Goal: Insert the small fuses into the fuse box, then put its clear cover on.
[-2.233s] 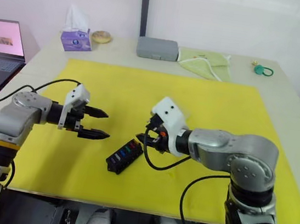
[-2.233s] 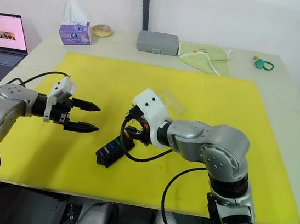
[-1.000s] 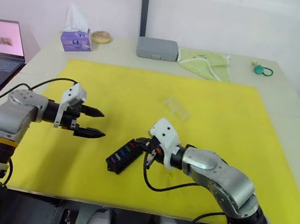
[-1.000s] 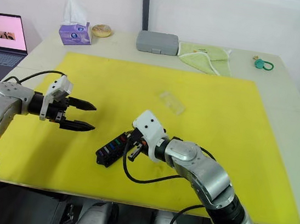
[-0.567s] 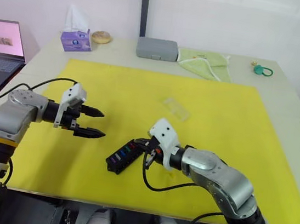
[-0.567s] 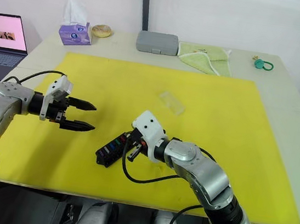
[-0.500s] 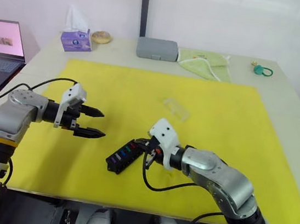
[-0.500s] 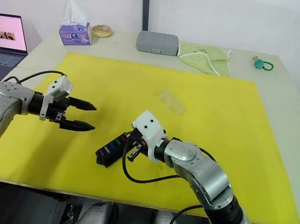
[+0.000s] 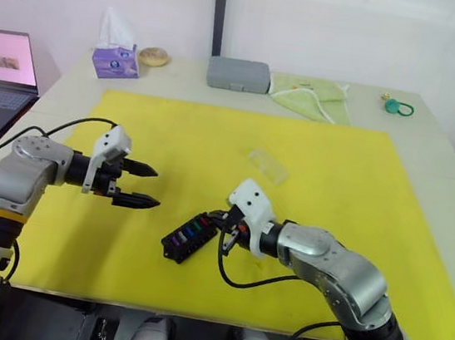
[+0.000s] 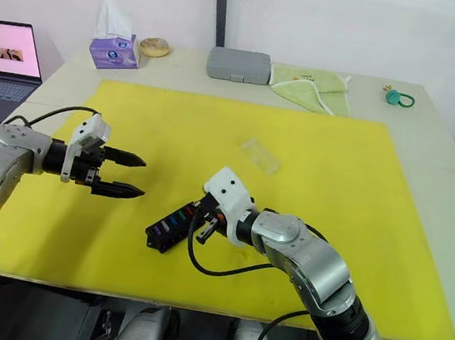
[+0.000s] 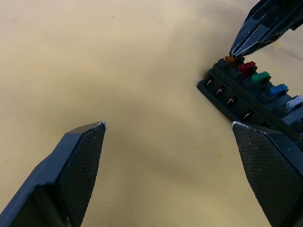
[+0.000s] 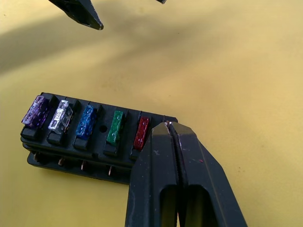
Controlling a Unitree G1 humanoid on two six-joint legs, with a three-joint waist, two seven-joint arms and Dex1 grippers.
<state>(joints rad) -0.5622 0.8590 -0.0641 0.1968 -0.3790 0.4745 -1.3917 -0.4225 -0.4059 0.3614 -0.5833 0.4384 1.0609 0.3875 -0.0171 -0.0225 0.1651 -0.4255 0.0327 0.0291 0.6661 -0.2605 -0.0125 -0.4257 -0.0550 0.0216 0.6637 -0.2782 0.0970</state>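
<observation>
Yellow mat (image 9: 336,176) covers most of the pale worktop (image 9: 433,138), smooth and matte. On it, near my front edge, the fuse box (image 10: 171,225): black ribbed plastic block, lying diagonal. Seated in its slots: purple (image 12: 34,111), grey (image 12: 61,116), blue (image 12: 86,121), green (image 12: 114,126) and red (image 12: 141,132) fuses; an orange one (image 11: 230,59) sits at the end slot. My right end effector (image 12: 170,132) is clenched, tips pressed down on that orange end. My left end effector (image 9: 143,186) is released, fingers spread wide, hovering off to the box's left, well apart from it. The clear cover (image 9: 267,165) lies further back on the mat, glinting, nothing on it. Along the far edge: rounded grey case (image 9: 238,74), green cloth (image 9: 311,94), purple tissue box (image 9: 113,58), teal ring (image 9: 399,107). Laptop (image 9: 0,77) off my left side.
</observation>
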